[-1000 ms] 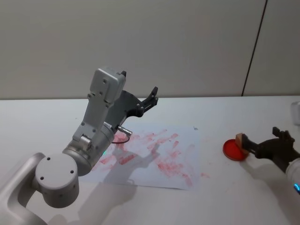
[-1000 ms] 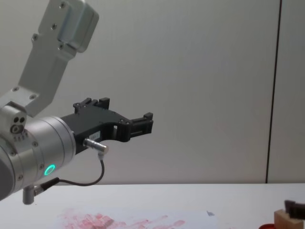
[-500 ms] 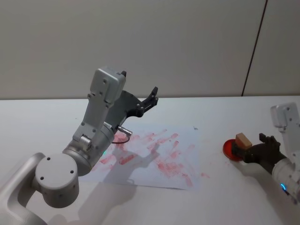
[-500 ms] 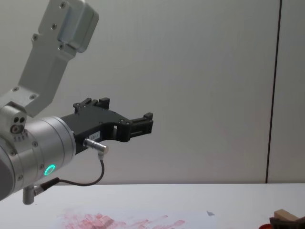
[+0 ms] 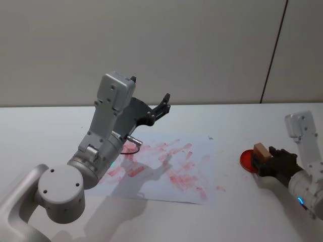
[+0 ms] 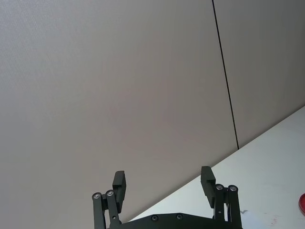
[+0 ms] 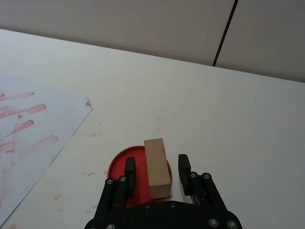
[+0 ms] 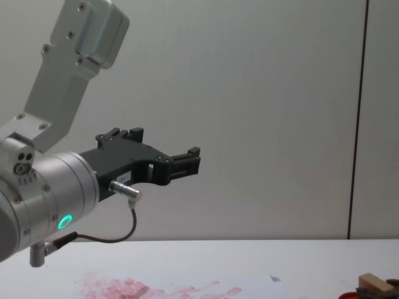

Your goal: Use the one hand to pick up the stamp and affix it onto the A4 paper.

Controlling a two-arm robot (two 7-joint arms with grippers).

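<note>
1. head view: we see the right gripper [image 5: 266, 160] low over the right side of the white table [image 5: 227, 217], on a silver-grey jointed arm that bends up and back at the wrist.
2. its black fingers [image 7: 184, 164] are closing, one on each side of the stamp [image 7: 157, 164], with a slim gap showing on both sides.
3. the stamp is a light-tan wooden block, rectangular, with smooth faces and crisp edges. it stands upright on the red round pad [image 7: 118, 172], well apart from the a4 paper [image 5: 171, 161].
4. the pad is a flat disc with a raised rim. red smears mark the table between it and the paper.
5. the paper lies flat at table centre: a thin white sheet, blotched with pink-red rectangular prints, with one corner slightly curled.
6. the left gripper [image 6: 163, 183] hangs high above the paper's left part, with its arm folded upward and a green ring glowing on it. its black fingers are spread wide, and nothing is between them.
</note>
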